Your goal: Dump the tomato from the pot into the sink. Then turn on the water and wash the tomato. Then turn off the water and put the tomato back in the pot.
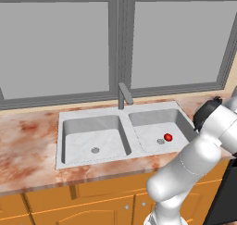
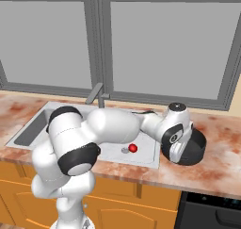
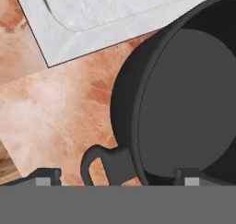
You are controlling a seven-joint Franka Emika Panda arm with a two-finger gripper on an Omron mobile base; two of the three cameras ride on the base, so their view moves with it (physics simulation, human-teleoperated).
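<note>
Your pincer (image 3: pixel 115 179) stands open astride the pot (image 3: pixel 193 103) rim, gripping nothing. The tomato (image 1: pixel 168 137) lies in the sink (image 1: pixel 69 117) by the drain; lifting carelessly could tip the pot off the tabletop (image 3: pixel 64 112).

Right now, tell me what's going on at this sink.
The tomato lies in the right basin of the sink, beside the drain, so the dump looks done. The white arm reaches over the counter to the right of the sink, its gripper at the rim of the empty black pot, by its side handle. No water shows at the faucet.
</note>
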